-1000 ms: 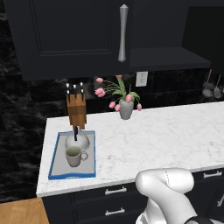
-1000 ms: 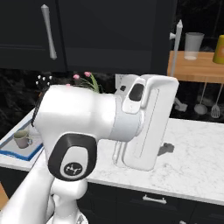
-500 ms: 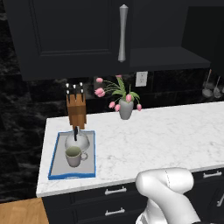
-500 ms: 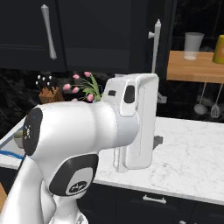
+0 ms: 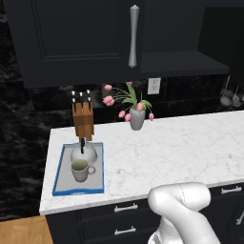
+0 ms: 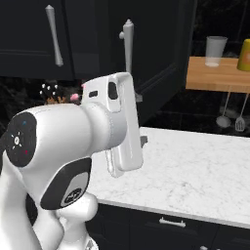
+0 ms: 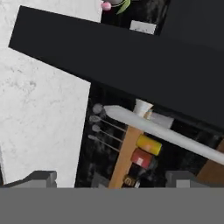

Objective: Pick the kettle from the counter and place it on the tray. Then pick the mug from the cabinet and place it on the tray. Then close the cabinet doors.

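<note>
The blue-rimmed tray (image 5: 78, 191) lies at the left end of the white counter (image 5: 181, 147). On it stand the silver kettle (image 5: 84, 153) and, in front of it, the grey-beige mug (image 5: 81, 170). The cabinet's left door (image 5: 71, 38) is shut, with its bar handle (image 5: 134, 35) upright. The right door (image 6: 156, 53) stands partly open, its handle (image 6: 128, 44) just above my white hand. In the hand view my gripper (image 7: 113, 179) is open, holding nothing. The door's black edge (image 7: 131, 57) and silver handle (image 7: 166, 131) cross ahead of the fingertips (image 7: 41, 177).
A knife block (image 5: 83, 119) and a grey vase of pink tulips (image 5: 136, 116) stand at the counter's back. A wooden shelf (image 6: 217, 75) with a cup and a yellow jar hangs at the right, with utensils (image 6: 229, 119) below. Dark drawers (image 5: 124, 219) run under the counter.
In the right base view the right door and its handle have swung leftward, towards shut, and my arm has moved left with them. Tray, kettle and mug have not moved.
</note>
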Controlling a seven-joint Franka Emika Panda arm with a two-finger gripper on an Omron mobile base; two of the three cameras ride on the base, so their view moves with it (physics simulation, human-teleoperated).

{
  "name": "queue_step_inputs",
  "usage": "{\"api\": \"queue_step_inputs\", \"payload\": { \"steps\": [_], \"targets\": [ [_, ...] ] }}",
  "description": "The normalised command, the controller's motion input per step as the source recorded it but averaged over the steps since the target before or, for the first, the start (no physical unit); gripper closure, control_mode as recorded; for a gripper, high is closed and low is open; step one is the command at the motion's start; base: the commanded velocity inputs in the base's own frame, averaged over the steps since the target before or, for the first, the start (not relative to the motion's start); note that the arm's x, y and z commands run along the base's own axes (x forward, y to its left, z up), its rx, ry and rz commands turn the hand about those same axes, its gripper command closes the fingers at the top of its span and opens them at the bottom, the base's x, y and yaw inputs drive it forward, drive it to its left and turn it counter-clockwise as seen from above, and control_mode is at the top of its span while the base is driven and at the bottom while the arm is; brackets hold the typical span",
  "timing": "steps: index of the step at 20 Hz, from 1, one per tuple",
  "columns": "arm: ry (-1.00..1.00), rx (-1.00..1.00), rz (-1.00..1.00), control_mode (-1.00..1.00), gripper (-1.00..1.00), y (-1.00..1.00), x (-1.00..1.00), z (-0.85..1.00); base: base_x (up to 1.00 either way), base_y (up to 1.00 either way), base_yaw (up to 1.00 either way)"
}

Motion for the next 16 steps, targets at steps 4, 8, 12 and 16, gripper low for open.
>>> {"api": "queue_step_inputs", "payload": {
  "steps": [4, 8, 12, 16],
  "targets": [
    [0.11, -0.02, 0.31, -1.0, -1.0, 0.57, 0.57, -0.06, 0.0, 0.0, 0.0],
    [0.02, -0.06, 0.31, -1.0, -1.0, 0.65, 0.59, -0.15, 0.0, 0.0, 0.0],
    [0.0, -0.06, 0.32, -1.0, -1.0, 0.69, 0.59, -0.27, 0.0, 0.0, 0.0],
    [0.0, -0.04, 0.27, -1.0, -1.0, 0.68, 0.71, -0.22, 0.0, 0.0, 0.0]
  ]
}}
